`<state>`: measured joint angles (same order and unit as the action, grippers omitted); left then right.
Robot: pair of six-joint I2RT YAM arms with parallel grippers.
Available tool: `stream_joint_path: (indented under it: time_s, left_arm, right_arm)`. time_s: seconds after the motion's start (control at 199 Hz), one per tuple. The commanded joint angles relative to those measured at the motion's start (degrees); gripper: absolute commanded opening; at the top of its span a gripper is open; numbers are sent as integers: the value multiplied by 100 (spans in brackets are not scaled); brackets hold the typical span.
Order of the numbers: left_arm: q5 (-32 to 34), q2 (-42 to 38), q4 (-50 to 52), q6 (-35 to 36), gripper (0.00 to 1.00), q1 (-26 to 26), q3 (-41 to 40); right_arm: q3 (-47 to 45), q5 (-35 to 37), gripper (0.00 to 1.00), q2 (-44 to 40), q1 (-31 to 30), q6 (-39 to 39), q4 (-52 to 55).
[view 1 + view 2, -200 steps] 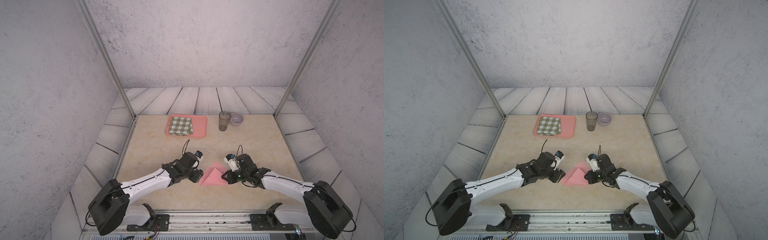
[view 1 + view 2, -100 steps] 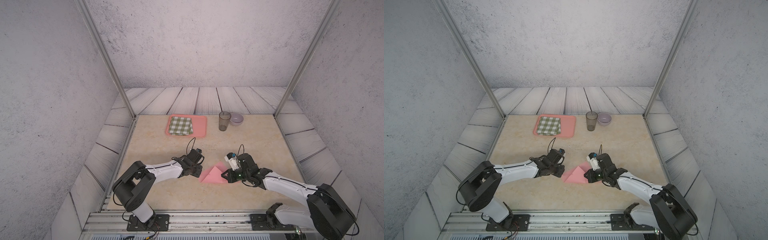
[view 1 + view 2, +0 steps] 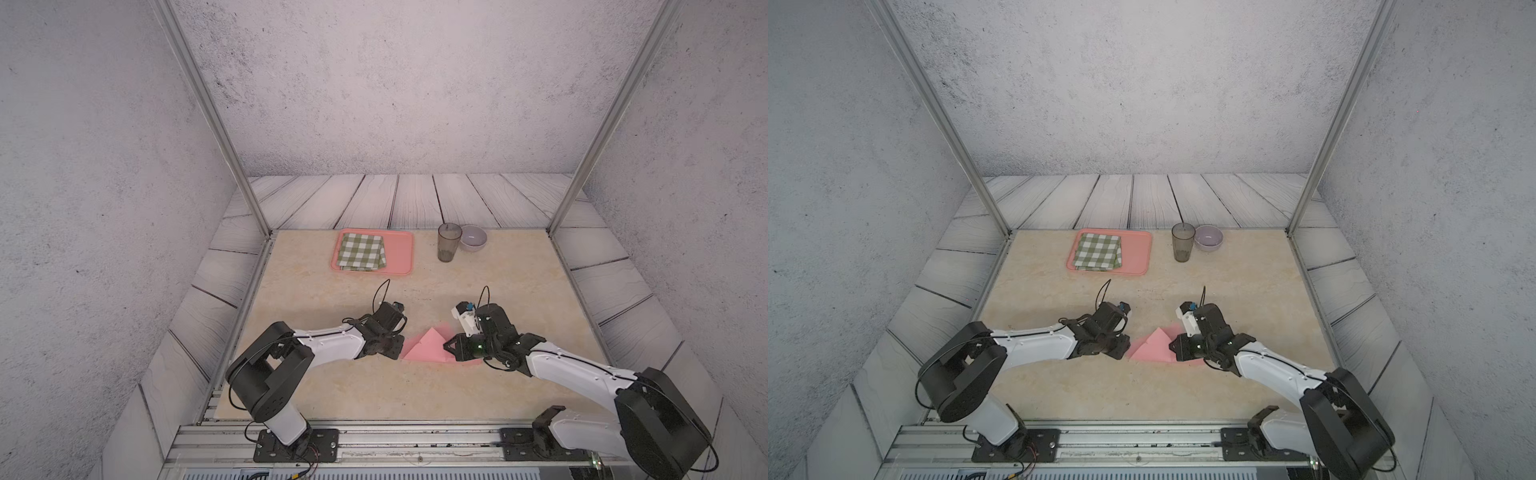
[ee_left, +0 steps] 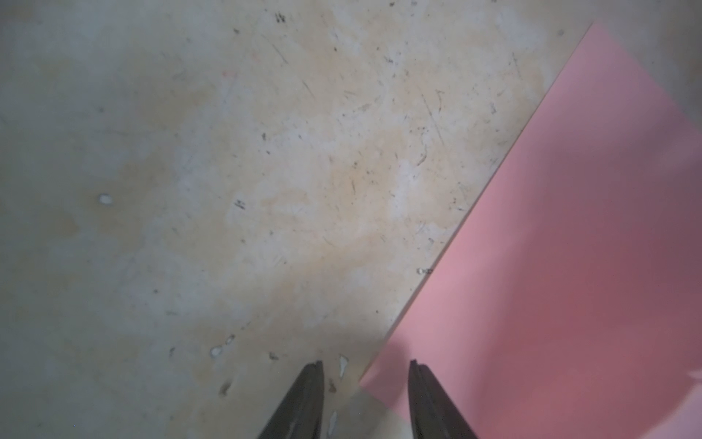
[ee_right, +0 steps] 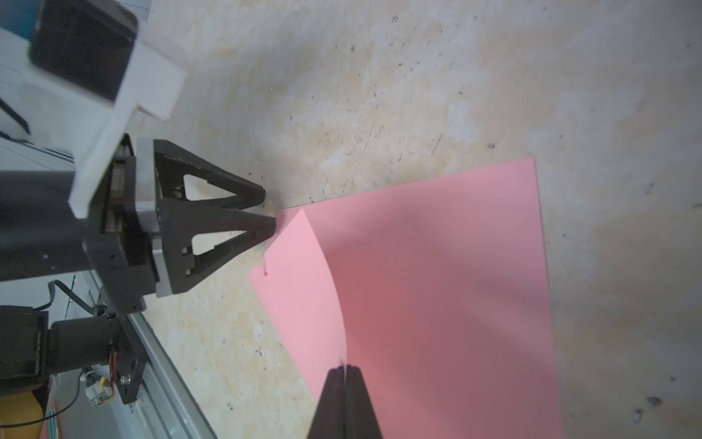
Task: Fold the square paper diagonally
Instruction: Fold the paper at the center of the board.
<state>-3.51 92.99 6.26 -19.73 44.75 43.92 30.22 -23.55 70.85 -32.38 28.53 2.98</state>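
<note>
Top views evenly lit, sharp, wide-angle stretch at edges. Wrist views dimmer, slightly soft; broad shadows darken the square paper.

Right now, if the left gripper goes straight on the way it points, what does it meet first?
Probably the square paper: its corner lies just ahead of the open left gripper, though depth is unclear.
</note>
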Motion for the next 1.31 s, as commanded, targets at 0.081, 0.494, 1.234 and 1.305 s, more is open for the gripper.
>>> stream_joint_path:
  time_s: [0.081, 0.494, 1.234, 1.305]
  left_arm:
    - [-142, 156, 89, 14, 42, -19, -242]
    - [59, -359, 262, -342, 47, -28, -370]
    - [-1639, -966, -735, -1509, 40, -454, -280]
    - [-1589, -952, -916, -1608, 40, -394, -451]
  right_arm:
    - [120, -19, 0, 100, 283, 117, 18]
    - [492, -672, 0, 575, 733, -91, 177]
    - [-741, -555, 0, -1511, 86, 526, 725]
    - [-946, -331, 0, -1869, 83, 760, 785]
